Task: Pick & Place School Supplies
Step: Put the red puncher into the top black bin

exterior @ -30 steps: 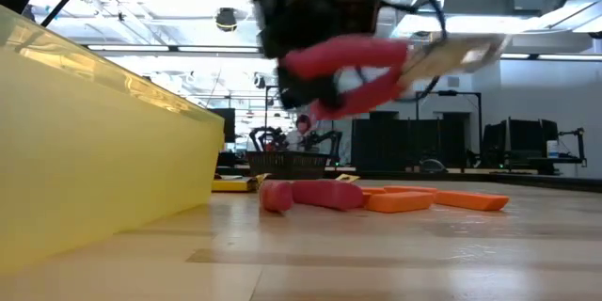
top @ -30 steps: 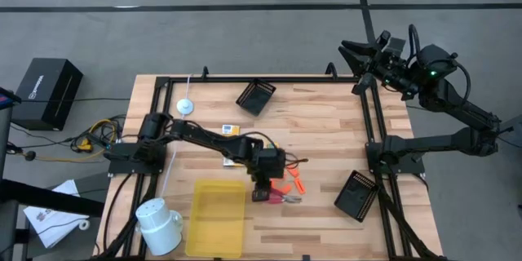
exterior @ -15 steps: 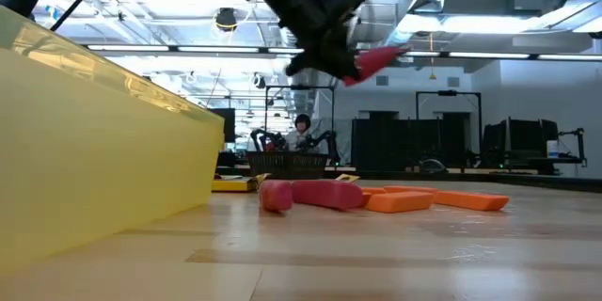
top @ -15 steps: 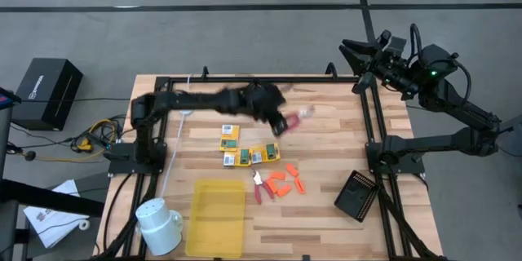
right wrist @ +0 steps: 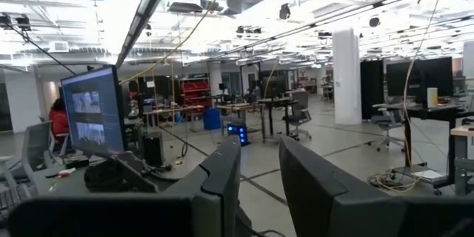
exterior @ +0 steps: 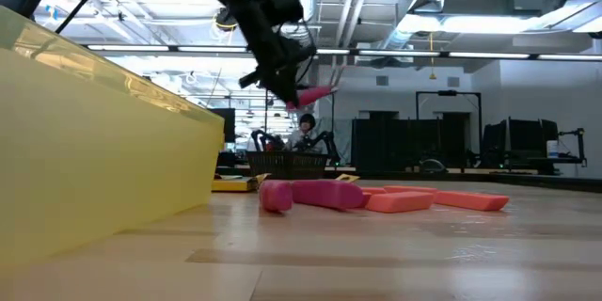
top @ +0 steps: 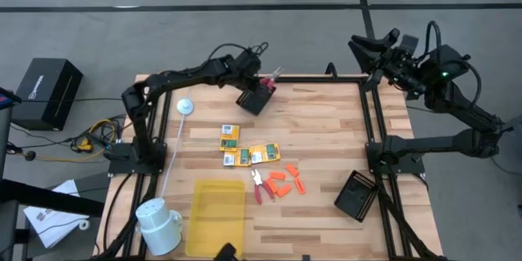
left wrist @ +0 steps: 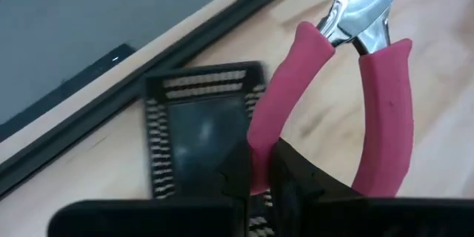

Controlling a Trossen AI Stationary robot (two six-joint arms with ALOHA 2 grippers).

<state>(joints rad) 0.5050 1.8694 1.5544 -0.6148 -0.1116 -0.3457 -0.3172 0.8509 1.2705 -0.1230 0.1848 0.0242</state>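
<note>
On the desk (top: 326, 122): one yellow bin (top: 218, 217), two black baskets (top: 356, 195), three yellow-green packets (top: 263, 154), five orange pieces (top: 285, 184), one red-handled tool (top: 260, 188) lying flat. Left hand (top: 263, 81) (over the far basket (top: 252, 98)) is clamped on a second pink-handled tool (left wrist: 326, 96); half a second ago it was mid-desk. Right hand (top: 369, 43) waits off the far corner, fingers parted, empty.

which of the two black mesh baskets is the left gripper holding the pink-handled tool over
The black mesh basket at the table's far edge; the left gripper, shut on the pink-handled tool, hangs above it. The other black mesh basket sits near the right edge, far away.
</note>
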